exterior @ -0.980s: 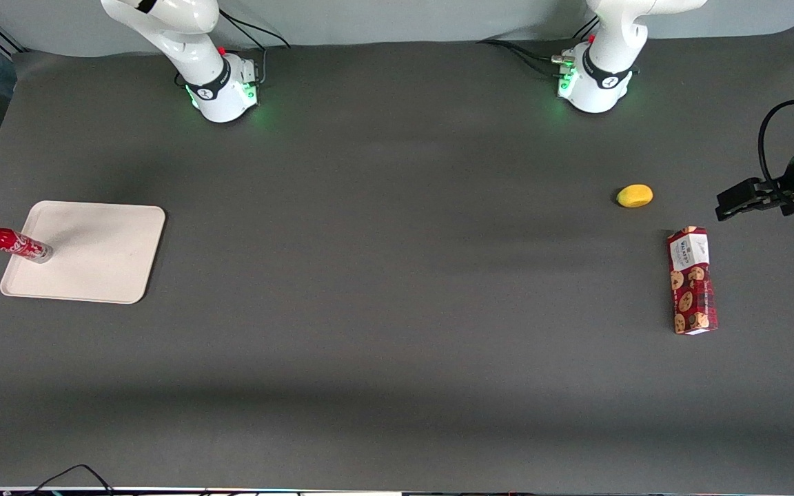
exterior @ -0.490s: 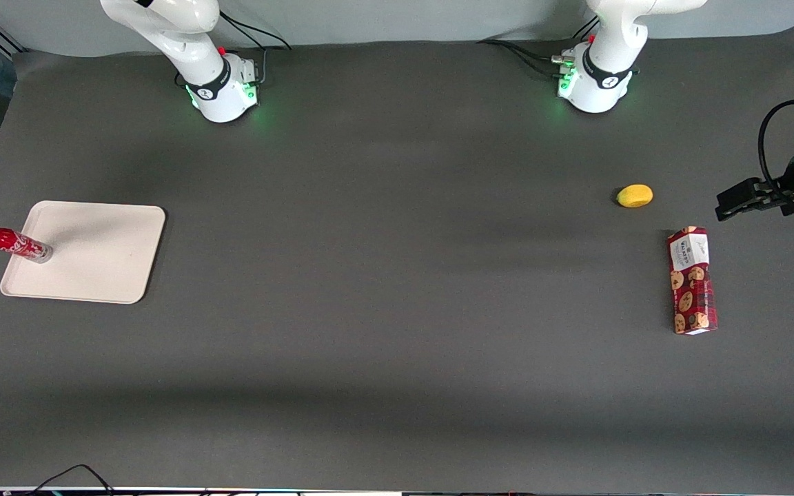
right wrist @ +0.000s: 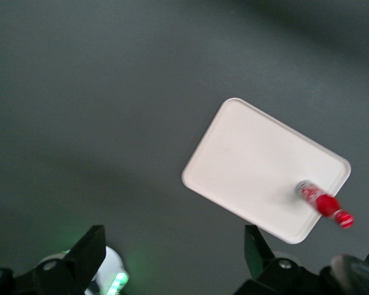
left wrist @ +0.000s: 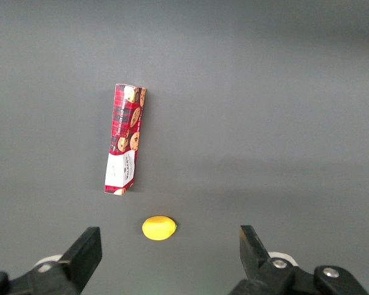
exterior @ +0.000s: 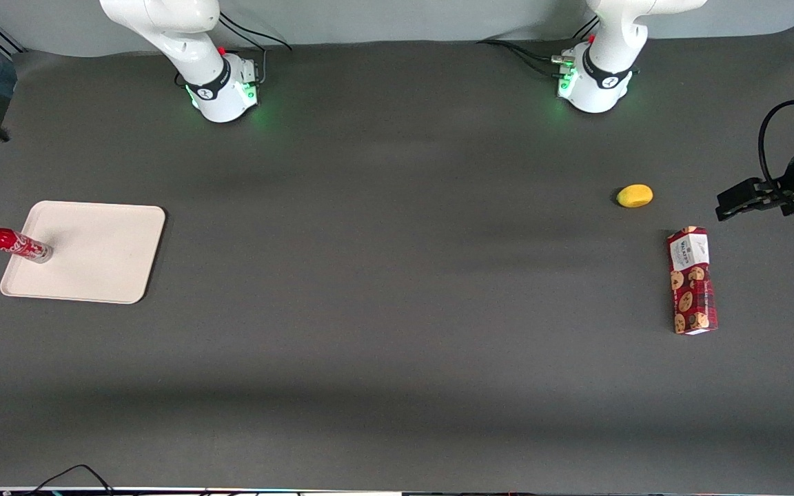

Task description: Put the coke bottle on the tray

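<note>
Standing upright on the tray (exterior: 94,251), the coke bottle (exterior: 9,241) rests with its silvery base on the tray surface close to the rim at the working arm's end of the worktop (exterior: 397,275). From my wrist camera the coke bottle (right wrist: 323,203) shows the same way: base on the cream-white tray (right wrist: 258,166) near the middle of a short side, red cap leaning out past the rim in that view. Nothing touches the bottle.

My end effector (right wrist: 175,261) is well apart from the bottle and high above the worktop, looking down on the tray from a distance. Its two fingers (right wrist: 86,252) are spread wide, with only dark worktop between them, and they hold nothing. In the front view only a dark blurred trace appears at the picture's edge, farther from the camera than the tray, and I cannot tell whether that is my end effector.

Toward the parked arm's end of the worktop lie a small yellow fruit (exterior: 635,195) and a red cookie box (exterior: 692,280). The box lies flat, nearer the front camera than the fruit and near it but apart. Both are far from the tray. In the left wrist view, the yellow fruit (left wrist: 158,227) and cookie box (left wrist: 125,139) show the same separation.
</note>
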Tool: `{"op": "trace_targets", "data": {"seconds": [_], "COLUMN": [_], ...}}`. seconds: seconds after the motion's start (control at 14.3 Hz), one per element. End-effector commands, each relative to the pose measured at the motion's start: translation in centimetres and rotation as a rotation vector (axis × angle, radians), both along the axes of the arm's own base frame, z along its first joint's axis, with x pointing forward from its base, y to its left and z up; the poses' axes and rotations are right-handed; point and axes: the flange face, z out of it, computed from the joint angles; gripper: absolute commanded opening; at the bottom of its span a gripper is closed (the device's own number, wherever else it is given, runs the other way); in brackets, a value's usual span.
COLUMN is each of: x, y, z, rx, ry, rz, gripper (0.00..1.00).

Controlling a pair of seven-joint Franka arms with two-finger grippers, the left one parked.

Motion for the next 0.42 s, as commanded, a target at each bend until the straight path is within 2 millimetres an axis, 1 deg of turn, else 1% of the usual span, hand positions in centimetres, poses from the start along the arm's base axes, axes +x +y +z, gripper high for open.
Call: {"op": "trace_targets", "data": {"seconds": [0.0, 0.07, 0.14, 0.21, 0.28, 0.35], "x": [1.2, 1.6, 2.1, 2.8, 3.6, 4.1], "y": [7.1, 8.3, 8.7, 8.8, 8.7, 8.6], "z": [0.4, 0.5, 0.9, 1.7, 3.0, 3.5], "rx": [-0.05, -0.055, -0.053, -0.04, -0.035, -0.034], "ry": [0.01, 0.006, -0.004, -0.021, -0.049, -0.055], "rz": [-0.095, -0.119, -0.12, -0.123, -0.138, -0.151], "gripper": [1.0, 1.0, 1.0, 1.0, 1.0, 1.0]}}
